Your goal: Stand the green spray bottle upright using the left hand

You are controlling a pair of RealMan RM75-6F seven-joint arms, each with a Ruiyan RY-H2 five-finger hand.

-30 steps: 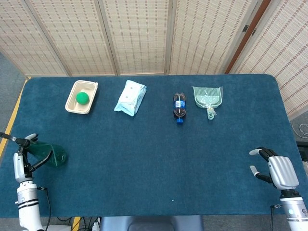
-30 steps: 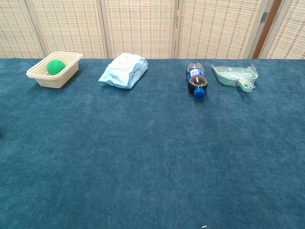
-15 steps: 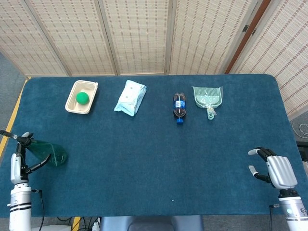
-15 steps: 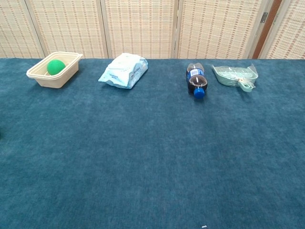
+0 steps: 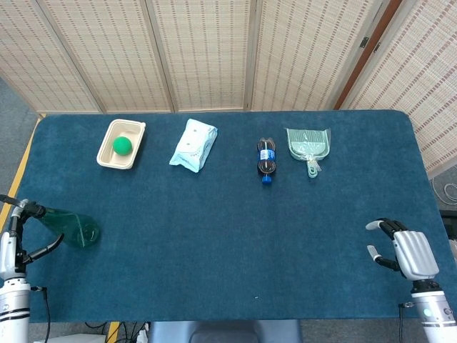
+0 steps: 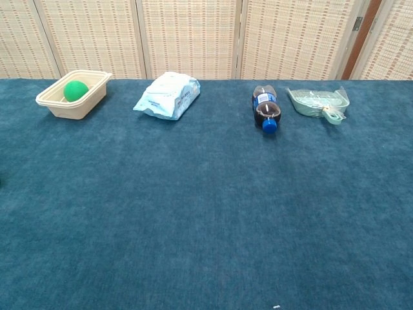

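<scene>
Green and see-through, the spray bottle (image 5: 71,226) stands near the left edge of the blue table (image 5: 228,243), close to the front corner, and it looks upright, though from overhead I can't be sure how squarely it sits. The left hand (image 5: 13,239) is just beside it, fingers spread and holding nothing, apart from the bottle as far as I can tell. The right hand (image 5: 401,251) hangs at the far right corner, fingers loosely apart, also empty.

My worry is the nearness: any sideways swing of that left hand could clip the nozzle and tip the bottle, and so close to the edge it might roll off the table.

Along the back, a beige tray (image 5: 108,153) holds a green ball (image 5: 123,145). Beside it lies a pack of wipes (image 5: 193,143), then a cola bottle (image 5: 266,159) on its side, dark drink inside, blue cap toward the front, and a pale green dustpan (image 5: 308,145), which looks wrapped in plastic.
</scene>
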